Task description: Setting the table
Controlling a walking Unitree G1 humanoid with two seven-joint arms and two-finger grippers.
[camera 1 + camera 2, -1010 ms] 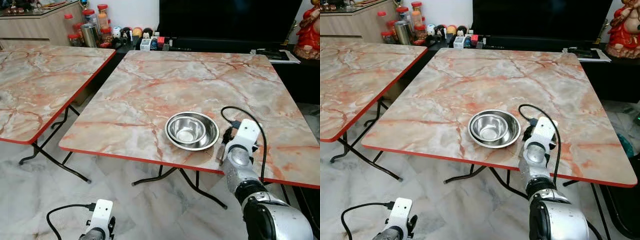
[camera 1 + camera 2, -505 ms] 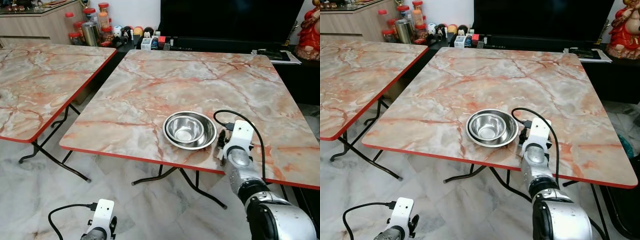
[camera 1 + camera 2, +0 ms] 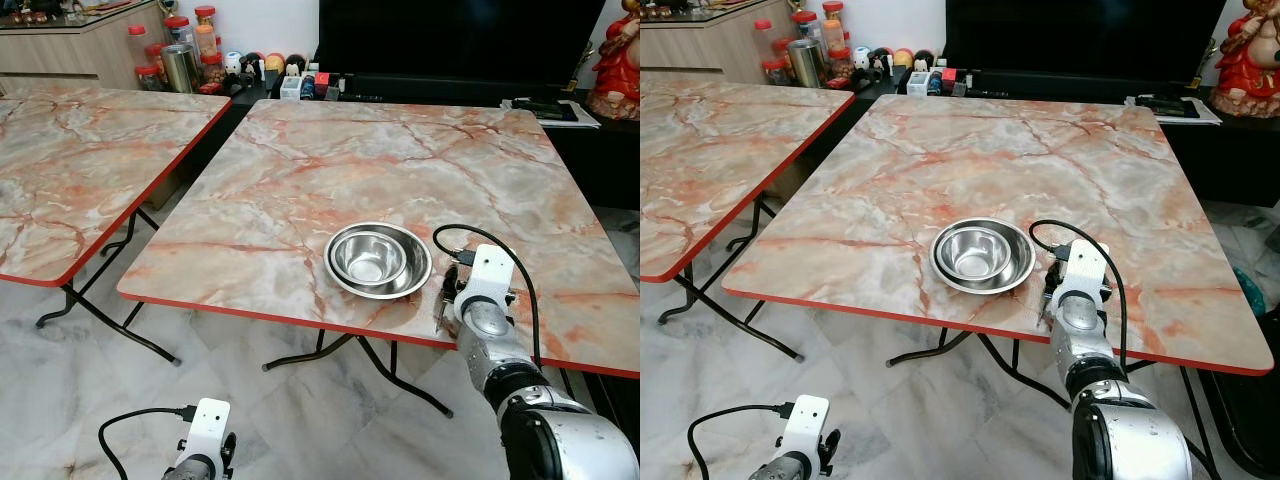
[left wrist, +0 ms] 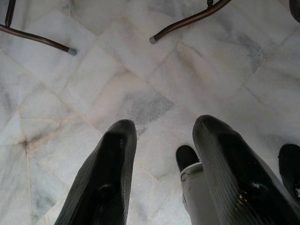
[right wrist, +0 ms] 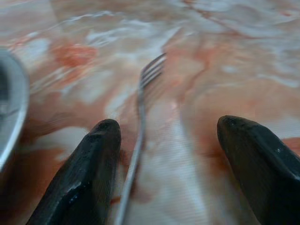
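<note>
Two nested steel bowls (image 3: pixel 378 260) sit near the front edge of the marble-patterned table (image 3: pixel 330 170). Just right of them a metal fork (image 5: pixel 140 108) lies flat on the tabletop, tines pointing away from me. My right gripper (image 5: pixel 166 131) hovers low over the fork's handle end and is open; the fork runs close beside one finger (image 5: pixel 89 168) and I cannot tell if they touch. From the head, the fork (image 3: pixel 440 312) shows as a thin line by the right wrist (image 3: pixel 487 280). My left gripper (image 4: pixel 161 129) hangs open above the floor, empty.
A second marble table (image 3: pixel 70 170) stands to the left across a narrow gap. Jars and small items (image 3: pixel 190 50) line a low shelf at the back beside a dark TV (image 3: pixel 450 40). A red statue (image 3: pixel 615 60) stands at the back right. Folding table legs (image 4: pixel 187 21) cross the floor.
My right arm moved in toward the bowls, then drew slightly back to the right. The bowls and left arm stay put.
</note>
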